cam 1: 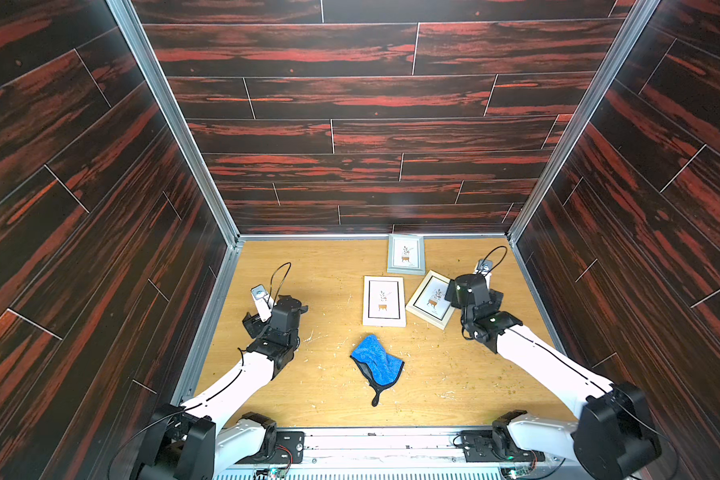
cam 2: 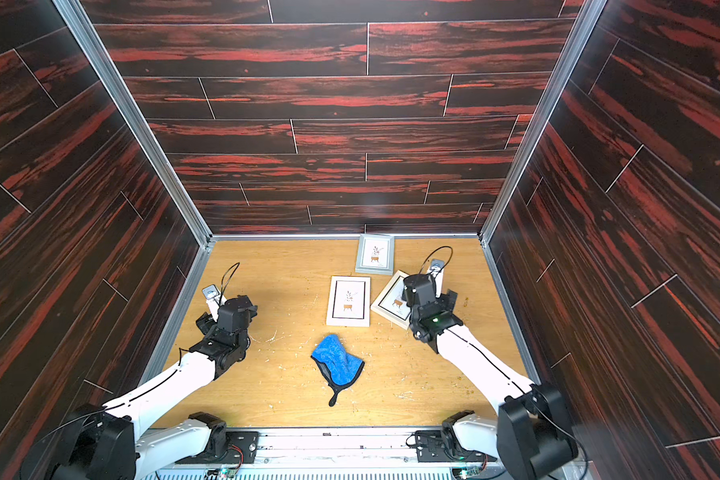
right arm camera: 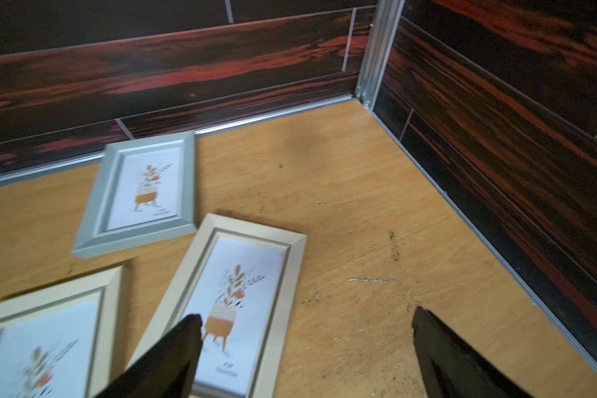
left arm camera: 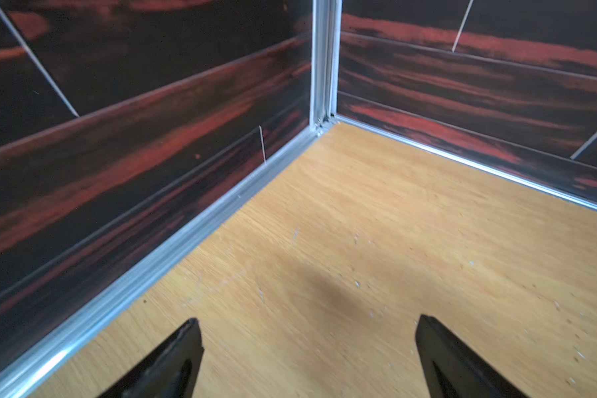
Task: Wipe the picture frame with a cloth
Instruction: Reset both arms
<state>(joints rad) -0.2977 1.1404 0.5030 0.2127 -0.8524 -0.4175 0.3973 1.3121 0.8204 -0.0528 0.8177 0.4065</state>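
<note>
Wrist views showed left gripper [left arm camera: 308,318] and right gripper [right arm camera: 307,312] spread wide, holding nothing. The blue microfibre cloth [cam 1: 377,359], lower centre in a top view, looked soft and light; its raised fold suited pinching.

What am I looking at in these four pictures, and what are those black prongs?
It is a robot with two white arms, left arm and right arm, over a wooden table boxed in by dark walls. Two pictures look down from above, side by side; the others come from a camera on each wrist. The black prongs are each arm's tool: the left tool and the right tool, both open and holding nothing. On the table lie a blue cloth and three picture frames: a grey frame, a white frame and a tilted frame partly under the right tool.
</note>
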